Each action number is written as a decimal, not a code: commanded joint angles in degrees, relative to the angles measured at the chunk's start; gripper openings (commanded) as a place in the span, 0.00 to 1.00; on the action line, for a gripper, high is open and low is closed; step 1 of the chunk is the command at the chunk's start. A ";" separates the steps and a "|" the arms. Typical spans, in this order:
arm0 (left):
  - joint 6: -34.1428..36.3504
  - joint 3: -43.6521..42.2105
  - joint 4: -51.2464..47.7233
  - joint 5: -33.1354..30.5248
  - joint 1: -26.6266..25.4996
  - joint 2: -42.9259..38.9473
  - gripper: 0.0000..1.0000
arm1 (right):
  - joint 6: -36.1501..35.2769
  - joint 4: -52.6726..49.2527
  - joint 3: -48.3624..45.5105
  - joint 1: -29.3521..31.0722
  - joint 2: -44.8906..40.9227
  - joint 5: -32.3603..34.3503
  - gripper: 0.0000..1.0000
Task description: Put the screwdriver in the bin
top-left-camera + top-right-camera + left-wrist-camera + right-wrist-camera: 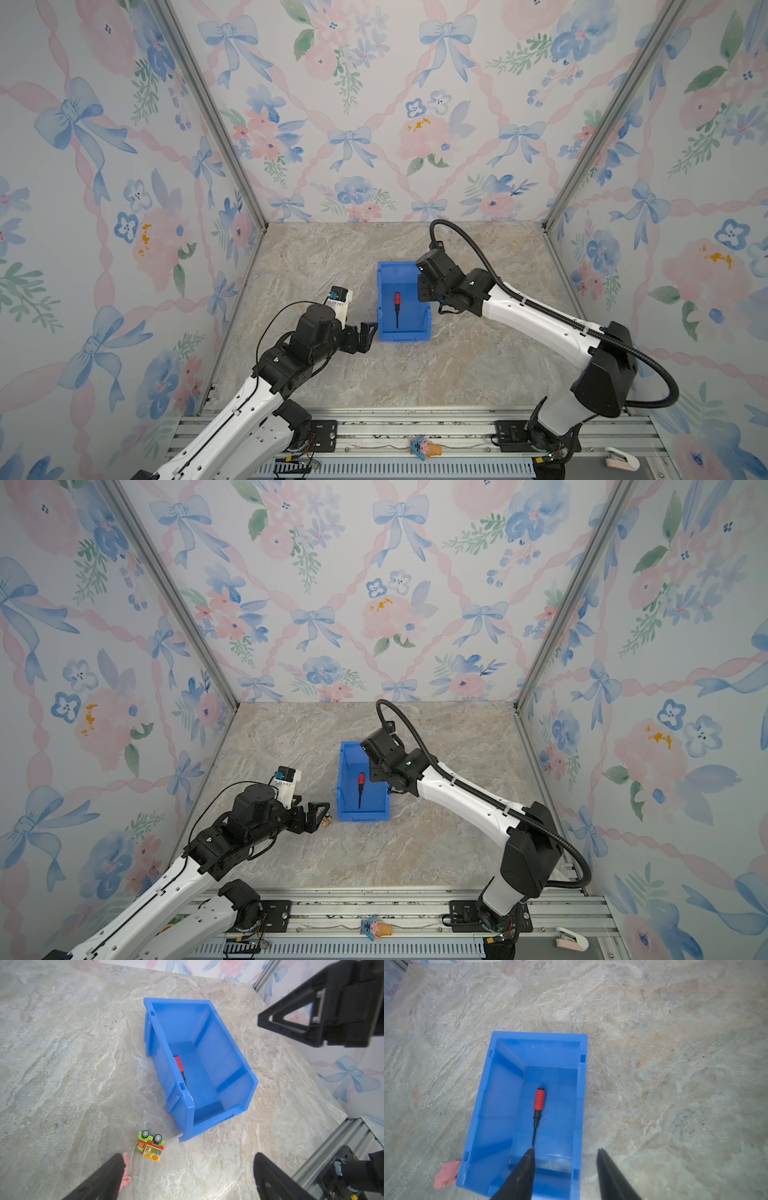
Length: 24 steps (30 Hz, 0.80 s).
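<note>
The screwdriver [397,309] lies flat on the floor of the blue bin [382,299], which stands near the middle of the marble-patterned table [457,365]. In both top views its red handle points toward the back wall and its thin dark shaft toward the bin's lower front lip. The right gripper [566,1150] hangs above the bin's right side with its jaws parted and nothing between them. In the right wrist view the shaft's tip meets the tip of one black finger [527,1165]; whether the two touch cannot be told. The other finger is over the table beyond the bin's right wall.

The left gripper [189,1155] hovers low over the table just left of the bin's front corner, jaws spread wide and empty, well apart from the screwdriver, which is partly hidden behind the bin's near wall in the left wrist view. A small green toy car [150,1145] lies overturned, wheels up, beside that corner. A pink toy [446,1174] sits on the table away from the bin, beyond the toy car.
</note>
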 commanded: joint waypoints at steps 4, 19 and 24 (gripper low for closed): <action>1.88 1.42 0.81 -7.17 -0.29 0.85 0.97 | -7.48 -0.84 -10.76 -7.24 -13.51 -0.81 0.66; 0.97 -1.92 4.14 -31.34 -0.11 1.53 0.98 | -13.21 1.84 -25.56 -18.87 -34.80 -6.71 0.97; 5.44 -6.42 13.68 -35.95 1.62 4.43 0.97 | -13.39 4.90 -31.28 -21.10 -41.34 -2.12 0.97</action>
